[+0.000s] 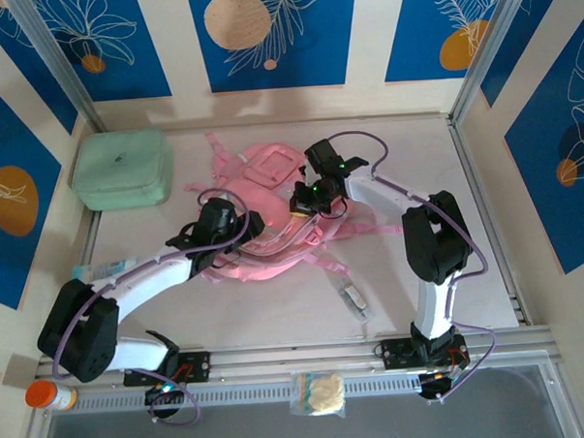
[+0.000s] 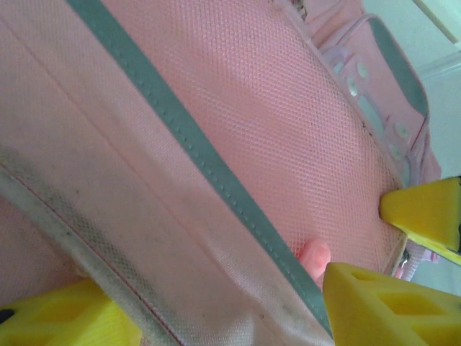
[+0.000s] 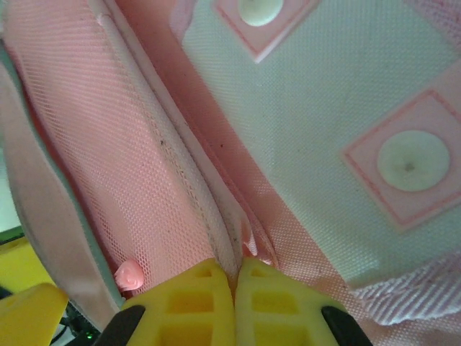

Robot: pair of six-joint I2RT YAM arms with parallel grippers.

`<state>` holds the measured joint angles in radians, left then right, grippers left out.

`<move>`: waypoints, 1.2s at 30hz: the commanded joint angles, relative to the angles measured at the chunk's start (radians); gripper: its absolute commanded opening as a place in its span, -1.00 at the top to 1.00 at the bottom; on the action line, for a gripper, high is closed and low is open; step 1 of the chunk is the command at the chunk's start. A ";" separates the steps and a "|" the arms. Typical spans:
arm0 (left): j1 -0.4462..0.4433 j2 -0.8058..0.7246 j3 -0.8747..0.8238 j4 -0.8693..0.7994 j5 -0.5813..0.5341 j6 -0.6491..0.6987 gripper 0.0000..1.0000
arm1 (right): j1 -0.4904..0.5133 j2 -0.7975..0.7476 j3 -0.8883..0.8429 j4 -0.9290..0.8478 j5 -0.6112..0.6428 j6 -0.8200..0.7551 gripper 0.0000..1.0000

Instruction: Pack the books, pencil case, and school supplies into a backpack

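The pale pink backpack [image 1: 272, 215] lies flat mid-table with its straps spread out. My right gripper [image 1: 306, 201] is shut on the backpack's opening edge. In the right wrist view its yellow fingers [image 3: 194, 303] pinch the whitish piped rim [image 3: 180, 173] beside the mesh lining. My left gripper [image 1: 224, 224] rests on the backpack's left side. Its fingers [image 2: 389, 303] stand wide apart, with pink fabric [image 2: 216, 144] and a grey-green band spanning the gap. The small pale oblong school supplies item [image 1: 354, 300] lies on the table right of the straps. The books and the pencil case are out of view.
A mint-green zip case [image 1: 122, 168] sits at the back left. A teal packet [image 1: 81, 273] lies under the left arm. An orange-capped bottle [image 1: 50, 394] and a small clear bag [image 1: 319, 392] rest by the front rail. Walls enclose the table on three sides.
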<state>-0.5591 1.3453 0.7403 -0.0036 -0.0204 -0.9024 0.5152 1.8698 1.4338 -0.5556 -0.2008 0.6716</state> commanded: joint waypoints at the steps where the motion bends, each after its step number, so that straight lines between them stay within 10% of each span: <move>1: 0.036 0.023 0.076 0.046 0.016 0.057 -0.30 | -0.004 -0.115 -0.031 0.062 -0.050 0.065 1.00; 10: 0.124 0.090 0.195 0.005 0.135 0.127 -0.40 | 0.082 -0.216 -0.169 0.233 0.067 0.247 1.00; 17: 0.095 -0.105 0.134 -0.227 -0.027 0.164 -0.59 | 0.083 -0.216 -0.209 0.273 0.125 0.327 1.00; 36: -0.385 0.016 0.193 -0.418 -0.572 0.050 -0.99 | 0.122 -0.204 -0.209 0.302 0.140 0.439 1.00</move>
<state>-0.9203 1.3369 0.8856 -0.4076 -0.4641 -0.8146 0.6174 1.6772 1.1965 -0.3065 -0.0441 1.0874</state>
